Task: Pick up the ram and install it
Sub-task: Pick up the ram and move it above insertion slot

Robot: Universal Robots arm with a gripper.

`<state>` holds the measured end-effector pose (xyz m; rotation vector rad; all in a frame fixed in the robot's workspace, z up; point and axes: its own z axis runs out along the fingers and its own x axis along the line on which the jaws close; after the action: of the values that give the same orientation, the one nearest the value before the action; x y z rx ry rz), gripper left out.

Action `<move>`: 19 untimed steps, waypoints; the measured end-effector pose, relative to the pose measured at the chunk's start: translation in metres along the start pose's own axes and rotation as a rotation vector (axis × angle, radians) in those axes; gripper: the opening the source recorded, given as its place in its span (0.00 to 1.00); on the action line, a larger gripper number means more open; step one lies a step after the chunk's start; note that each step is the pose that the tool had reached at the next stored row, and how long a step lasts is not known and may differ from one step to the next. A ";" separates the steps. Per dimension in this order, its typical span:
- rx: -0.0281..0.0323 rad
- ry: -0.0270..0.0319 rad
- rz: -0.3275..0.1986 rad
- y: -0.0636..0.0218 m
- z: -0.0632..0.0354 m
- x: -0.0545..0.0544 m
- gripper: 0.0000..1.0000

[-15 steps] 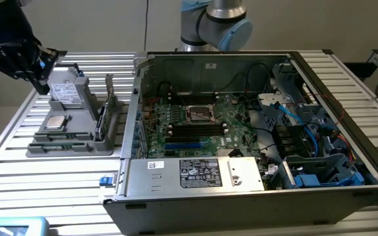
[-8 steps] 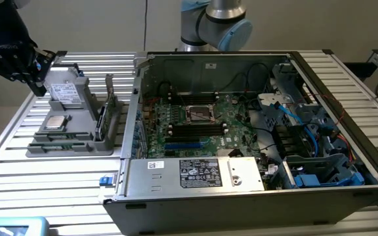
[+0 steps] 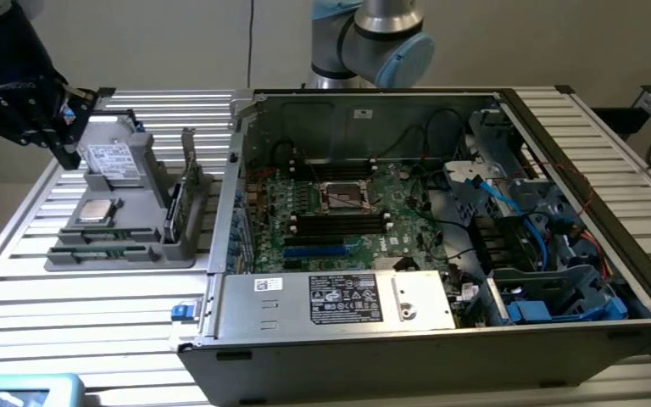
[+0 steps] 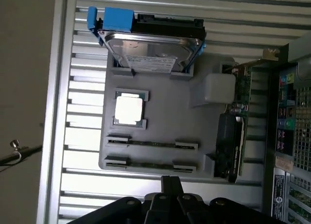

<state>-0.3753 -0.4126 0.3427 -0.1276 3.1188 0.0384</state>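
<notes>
Hovering over the near end of the grey parts tray [image 3: 122,257], near the exterior view's left edge, the black gripper [image 3: 69,153] has its fingers pressed together with nothing between them. In the wrist view the gripper [image 4: 171,182] appears as a single dark tip pointing at the tray [image 4: 165,95].

The ram [image 3: 108,236] stands on edge in a slot of the tray, just beside the processor chip [image 3: 96,212]. A second stick [image 3: 94,253] sits in the parallel slot next to it, at the tray's near end. From the wrist camera the ram [image 4: 153,144] and the second stick [image 4: 146,164] are seen edge-on as two thin lines, the processor chip [image 4: 129,110] lying flat beside them.

A hard drive [image 3: 111,161] leans in the tray's far end; its blue bracket [image 4: 111,20] is clear from the wrist. An expansion card [image 3: 190,186] stands upright along the tray's side nearest the open computer case [image 3: 416,348].

Inside the case, the motherboard [image 3: 342,212] lies flat, with black memory slots [image 3: 337,225]. Tray and case rest on a slatted metal table [image 3: 31,297], well apart from the gripper's tip.
</notes>
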 end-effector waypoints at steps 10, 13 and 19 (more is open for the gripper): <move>-0.0040 0.0042 -0.181 0.0000 0.0006 0.000 0.11; -0.0051 0.0055 -0.236 0.0000 0.0005 0.000 0.11; -0.0075 0.0081 -0.345 0.0000 0.0005 0.000 0.11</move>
<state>-0.3753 -0.4126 0.3422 -0.6627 3.0547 0.0436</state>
